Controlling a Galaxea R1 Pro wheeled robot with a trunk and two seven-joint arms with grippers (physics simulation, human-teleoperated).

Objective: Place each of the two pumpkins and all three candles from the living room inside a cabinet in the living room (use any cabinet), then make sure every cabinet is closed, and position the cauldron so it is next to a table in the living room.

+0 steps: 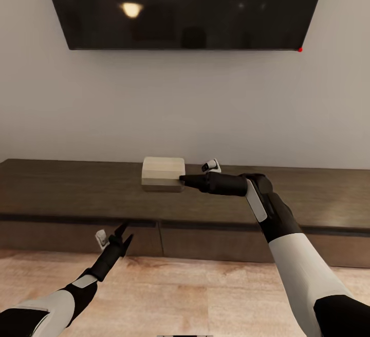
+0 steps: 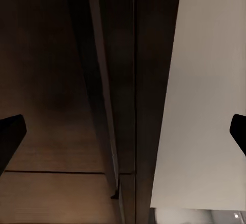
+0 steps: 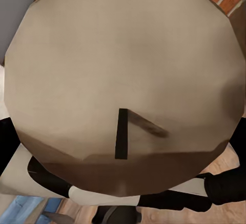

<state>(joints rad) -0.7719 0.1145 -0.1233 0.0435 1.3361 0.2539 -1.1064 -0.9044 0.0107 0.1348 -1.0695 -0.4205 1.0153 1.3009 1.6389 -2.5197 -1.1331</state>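
Plain white wall with a big dark TV [image 1: 185, 5] over the long brown cabinet [image 1: 77, 188]. My right gripper holds one beige candle [image 1: 163, 174] up in the air, in front of the cabinet top, though I can't tell how wide those fingers are. My left gripper [image 1: 123, 233] hangs spread open, holding nothing, before the drawer fronts.

Pretty soft, even render lighting overall. The dark TV screen [image 1: 185, 5] reflects a warm lamp glow plus faint spots. Left wrist view's really dim, right wrist view's close-up looks blurry.
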